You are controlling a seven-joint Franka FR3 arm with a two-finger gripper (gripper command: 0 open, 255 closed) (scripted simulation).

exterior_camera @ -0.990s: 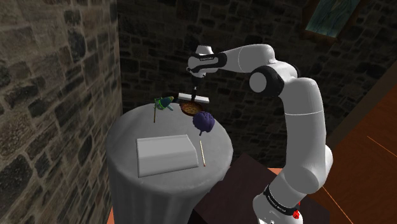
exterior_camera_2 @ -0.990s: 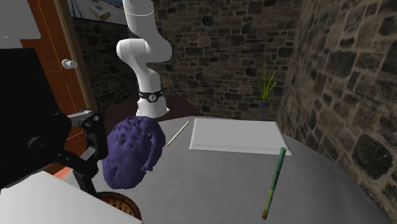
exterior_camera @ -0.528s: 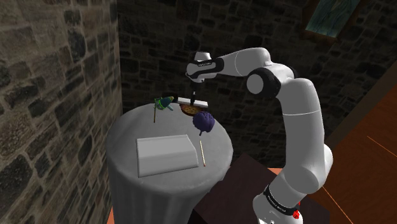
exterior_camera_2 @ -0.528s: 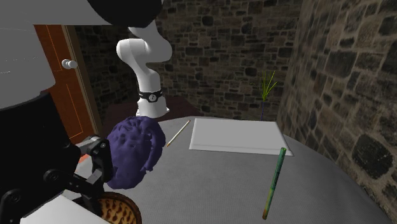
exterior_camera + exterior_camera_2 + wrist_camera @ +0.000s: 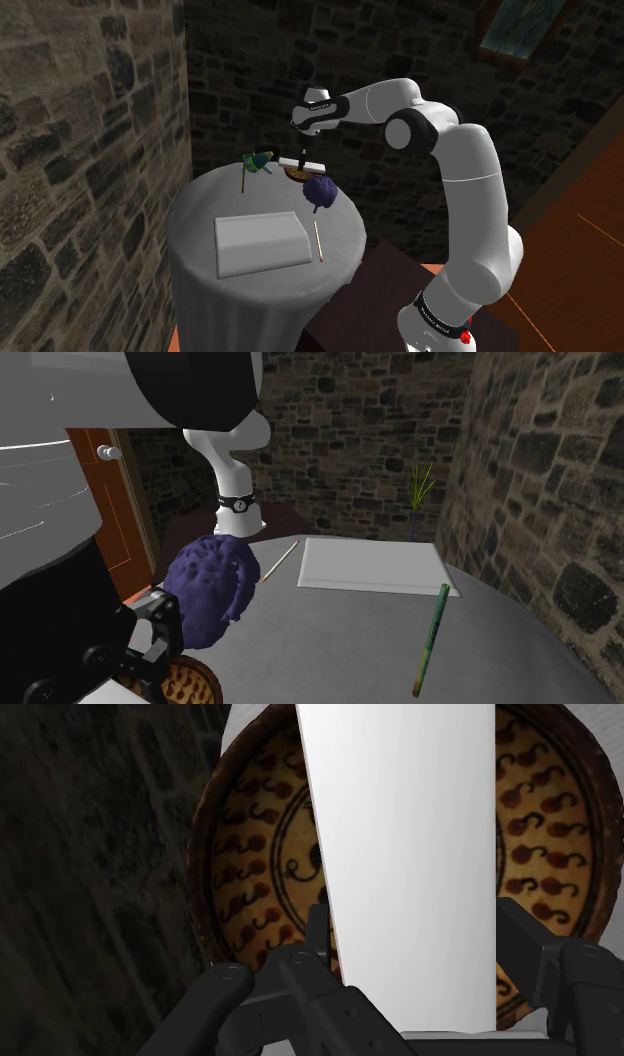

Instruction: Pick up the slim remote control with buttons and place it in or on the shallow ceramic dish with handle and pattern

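Here the hand (image 5: 414, 926) holds the remote (image 5: 400, 824) level, lengthwise over the dish (image 5: 250, 854)

Rough stone walls (image 5: 80, 120) close in a dim room. In the shoulder view, a round grey-draped table (image 5: 200, 215) stands at seven o'clock and reddish-brown floor (image 5: 570, 250) lies at four — a framed pane (image 5: 520, 30) hangs at one. The second exterior view shows a brown door (image 5: 128, 502) at nine and a potted plant (image 5: 420, 482) at one.

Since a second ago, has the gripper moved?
Yes. In the shoulder view the gripper, shut on the white remote, has come down toward the patterned dish, nearer the purple lump.
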